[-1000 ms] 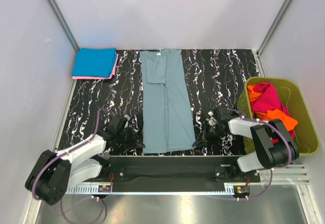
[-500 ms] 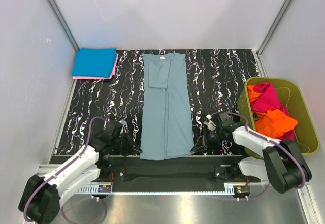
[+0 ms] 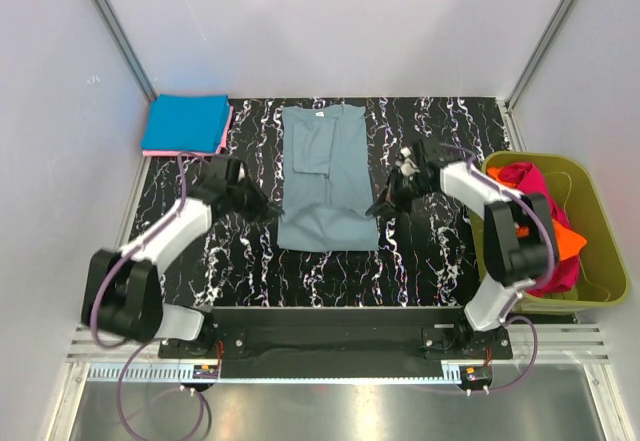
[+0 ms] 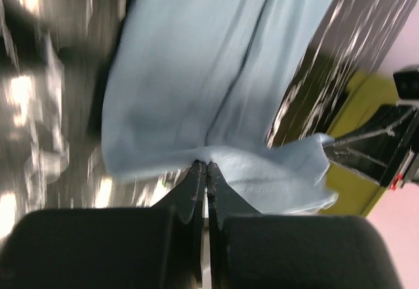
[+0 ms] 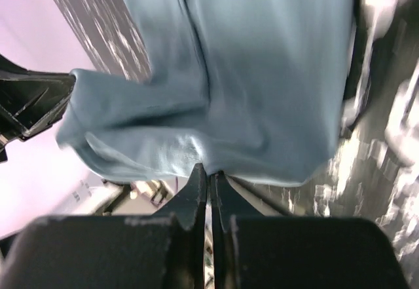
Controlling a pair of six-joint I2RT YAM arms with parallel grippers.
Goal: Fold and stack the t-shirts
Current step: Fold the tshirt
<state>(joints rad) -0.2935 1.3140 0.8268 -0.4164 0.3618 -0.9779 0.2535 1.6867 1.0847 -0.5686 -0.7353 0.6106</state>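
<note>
A dusty grey-blue t-shirt (image 3: 330, 176) lies in the middle of the black marbled table, collar at the far end, sides folded in. Its near hem is lifted and doubled over the body. My left gripper (image 3: 264, 209) is shut on the hem's left corner, and my right gripper (image 3: 383, 204) is shut on the right corner. In the left wrist view the closed fingertips (image 4: 204, 166) pinch the cloth (image 4: 196, 73). The right wrist view shows the same pinch (image 5: 209, 170) on the cloth (image 5: 262, 73). A folded bright blue shirt (image 3: 186, 122) lies on a pink one (image 3: 226, 133) at the far left.
An olive-green tub (image 3: 600, 223) stands at the right edge, holding a magenta shirt (image 3: 525, 193) and an orange one (image 3: 563, 238). White walls with metal posts close in the table on three sides. The arms' base rail (image 3: 340, 331) runs along the near edge.
Both grippers have travelled from the near edge toward the far side with the hem in them, so the shirt now reaches only about two thirds as far toward me. The right gripper closed fully.
</note>
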